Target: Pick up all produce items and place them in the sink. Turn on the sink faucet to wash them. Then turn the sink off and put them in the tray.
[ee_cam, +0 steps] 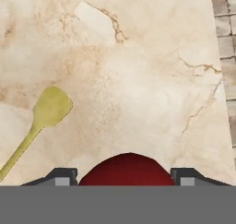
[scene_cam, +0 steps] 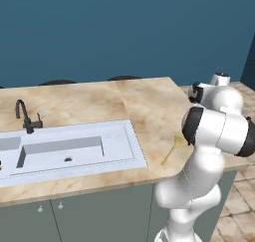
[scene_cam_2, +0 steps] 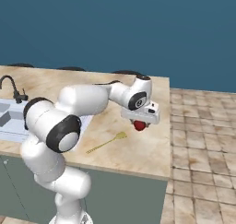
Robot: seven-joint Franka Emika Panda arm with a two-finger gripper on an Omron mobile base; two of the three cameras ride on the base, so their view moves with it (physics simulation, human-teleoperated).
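Smooth marbled stone counter (ee_cam: pixel 138 80), smooth dark-red tomato (ee_cam: pixel 126 170), matt yellow spatula (ee_cam: pixel 44 114)

A glossy dark-red round produce item (scene_cam_2: pixel 139 125), tomato-like, sits between the two dark fingertips of the claw (ee_cam: pixel 128 178), clasped on both sides; from the right base camera it hangs just under the hand, above the beige marbled worktop (scene_cam_2: pixel 138 144) near its right end. The pale white-grey rectangular sink (scene_cam: pixel 74 151) is sunk into the worktop well to the left, its basin bare with a small drain hole. The small black gooseneck faucet (scene_cam: pixel 26 117) stands upright at the sink's back rim.
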